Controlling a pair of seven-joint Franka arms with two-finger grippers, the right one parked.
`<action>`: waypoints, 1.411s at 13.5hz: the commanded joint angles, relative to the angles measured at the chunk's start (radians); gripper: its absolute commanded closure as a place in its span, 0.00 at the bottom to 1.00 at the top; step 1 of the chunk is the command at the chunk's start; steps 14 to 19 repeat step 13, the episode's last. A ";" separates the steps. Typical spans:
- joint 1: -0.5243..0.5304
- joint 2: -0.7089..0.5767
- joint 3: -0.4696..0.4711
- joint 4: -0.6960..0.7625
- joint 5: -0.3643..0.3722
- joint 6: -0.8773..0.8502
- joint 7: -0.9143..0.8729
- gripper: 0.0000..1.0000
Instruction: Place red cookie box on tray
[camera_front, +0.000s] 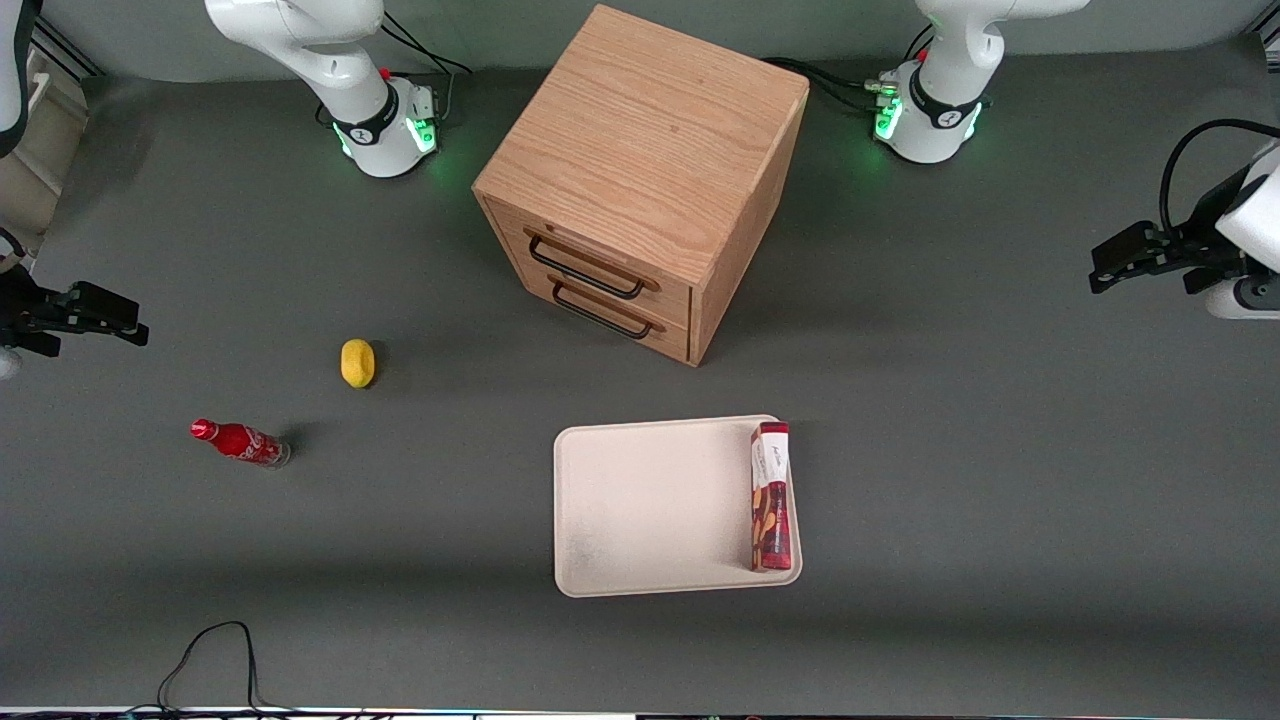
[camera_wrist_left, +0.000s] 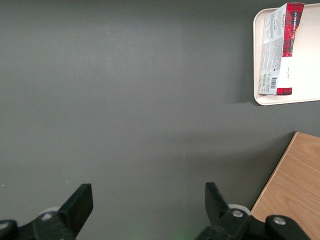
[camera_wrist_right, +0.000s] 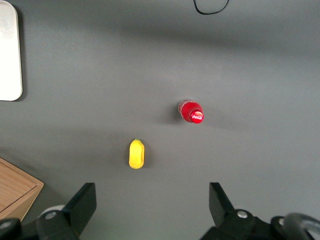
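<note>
The red cookie box (camera_front: 770, 495) lies flat in the tray (camera_front: 640, 510), along the rim on the working arm's side. It is a slim dark-red carton with its white end pointing toward the drawer cabinet. The left wrist view shows the box (camera_wrist_left: 280, 50) on the cream tray (camera_wrist_left: 307, 85) from its grey printed side. My gripper (camera_front: 1105, 268) hovers far off at the working arm's end of the table, well apart from box and tray. My gripper (camera_wrist_left: 147, 192) is open, with only bare grey table between the fingers.
A wooden two-drawer cabinet (camera_front: 640, 180) stands farther from the front camera than the tray. A yellow lemon (camera_front: 357, 362) and a small red cola bottle (camera_front: 240, 442) lie toward the parked arm's end. A black cable (camera_front: 210, 650) loops at the table's front edge.
</note>
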 joint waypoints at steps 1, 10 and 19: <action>0.009 0.010 -0.002 0.024 0.001 -0.007 0.007 0.00; 0.009 0.029 -0.004 0.034 -0.005 0.002 -0.007 0.00; 0.009 0.029 -0.004 0.033 -0.005 0.001 -0.011 0.00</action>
